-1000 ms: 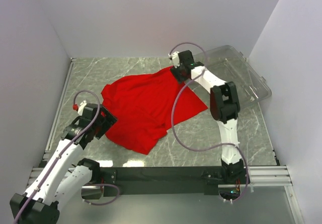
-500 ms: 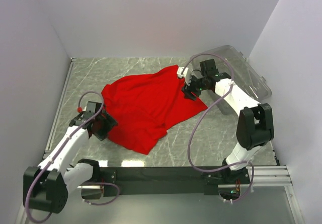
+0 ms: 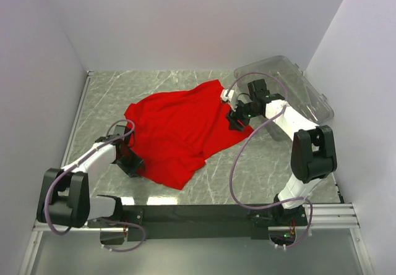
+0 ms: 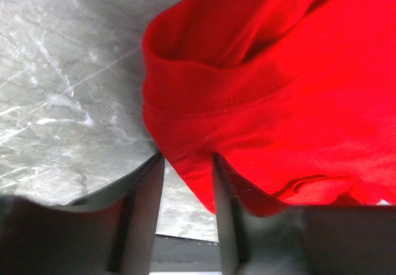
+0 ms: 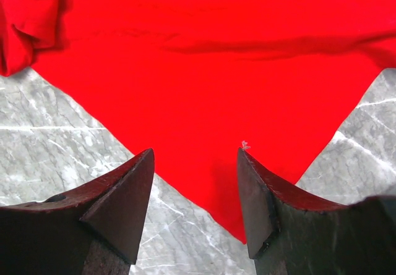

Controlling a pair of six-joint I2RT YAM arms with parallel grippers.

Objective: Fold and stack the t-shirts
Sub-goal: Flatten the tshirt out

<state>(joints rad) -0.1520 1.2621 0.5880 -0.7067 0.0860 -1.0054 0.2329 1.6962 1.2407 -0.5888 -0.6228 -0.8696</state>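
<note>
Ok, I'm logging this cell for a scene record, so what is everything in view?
t-shirt: one, bright red, lying rumpled on the middle of the table
bin: one, clear plastic, far right corner
table: one, grey marbled, under everything
walls: three, white, at left, back and right
arms: two, white and black, bases at the near edge
left hand: one, dark, open, the shirt's near left edge between its fingers
right hand: one, dark, open, at the shirt's right corner
</note>
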